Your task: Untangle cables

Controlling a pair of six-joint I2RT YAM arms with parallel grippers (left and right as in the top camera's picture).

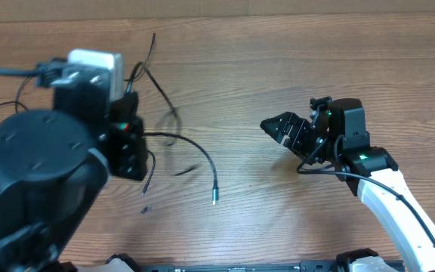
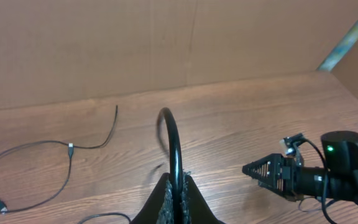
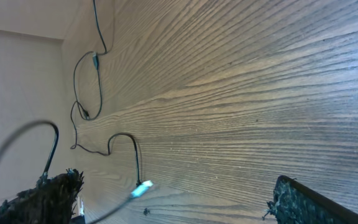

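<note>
Thin, limp, light cables (image 1: 195, 155) on left half of worktop (image 1: 293, 60), plug (image 1: 214, 198) toward near edge. Probably slippery, so best taken close to plug or at a crossing. One looped strand (image 2: 169, 134) pinched tight in left gripper (image 2: 174, 190), arching up from the jaws. Empty right gripper (image 1: 276, 125) spread wide, low at mid-worktop, pointing left.

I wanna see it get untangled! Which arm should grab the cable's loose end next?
Probably right: the right gripper is open and empty, while the left gripper is shut on the cable.
</note>
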